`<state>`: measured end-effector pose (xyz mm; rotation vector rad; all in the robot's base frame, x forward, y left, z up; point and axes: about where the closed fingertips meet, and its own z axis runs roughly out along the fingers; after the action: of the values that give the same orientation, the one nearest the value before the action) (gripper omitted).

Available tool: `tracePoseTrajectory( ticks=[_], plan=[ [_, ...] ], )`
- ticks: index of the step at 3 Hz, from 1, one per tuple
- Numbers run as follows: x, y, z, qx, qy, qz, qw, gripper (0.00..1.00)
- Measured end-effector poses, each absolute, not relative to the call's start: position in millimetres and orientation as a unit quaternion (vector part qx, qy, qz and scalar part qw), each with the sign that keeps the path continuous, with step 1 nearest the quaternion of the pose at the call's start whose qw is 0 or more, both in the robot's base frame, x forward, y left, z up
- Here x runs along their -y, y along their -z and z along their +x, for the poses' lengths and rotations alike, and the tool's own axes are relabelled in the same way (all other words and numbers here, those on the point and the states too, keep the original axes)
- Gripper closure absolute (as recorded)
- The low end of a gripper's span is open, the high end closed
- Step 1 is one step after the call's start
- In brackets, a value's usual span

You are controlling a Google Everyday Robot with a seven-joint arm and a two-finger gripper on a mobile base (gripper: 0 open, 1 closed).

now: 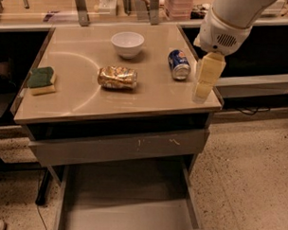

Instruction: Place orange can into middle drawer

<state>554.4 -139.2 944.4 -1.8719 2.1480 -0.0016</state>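
The orange can [117, 77] lies on its side near the middle of the beige tabletop [78, 103]. The middle drawer [126, 218] is pulled out below the table, and its grey floor is bare. My gripper [203, 93] hangs on the white arm over the table's right edge. It is to the right of the blue can and well to the right of the orange can. It holds nothing that I can see.
A blue can [178, 64] lies right of the orange can. A white bowl [127, 43] stands behind it. A green and yellow sponge [41, 80] sits at the left edge. A closed grey drawer front with pale scratches [119, 147] is above the open drawer. Speckled floor lies to the right.
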Motion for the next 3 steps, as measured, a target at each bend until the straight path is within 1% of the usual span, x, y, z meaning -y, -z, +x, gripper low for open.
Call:
tracePoseTrajectory(
  ticks=[1,3],
  plan=[
    [108,-937,587,-0.729,-0.01,-0.67,0.139,0.0],
    [95,-936,595,-0.719,-0.013,-0.676,0.161,0.0]
  ],
)
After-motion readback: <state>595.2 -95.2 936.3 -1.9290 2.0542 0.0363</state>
